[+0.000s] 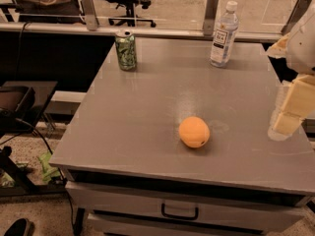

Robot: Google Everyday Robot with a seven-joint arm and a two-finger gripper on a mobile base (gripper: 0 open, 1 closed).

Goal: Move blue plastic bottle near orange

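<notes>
**Bottle upright at the far edge, gripper low on the right**

We find the blue plastic bottle (224, 33) standing upright, cap on top, at the back of the grey table (147, 97), right of centre. Its long axis is vertical, so we judge a sideways approach at mid-body suits it best. The orange (194, 132) lies well apart from it, nearer the front edge and slightly left. The gripper (288, 119) hangs at the right side of the view, above the table's right edge, holding nothing; whether it is parted or closed we cannot tell. From it, the bottle lies farther back and to the left. A green can (126, 49) stands at the back left.
</notes>
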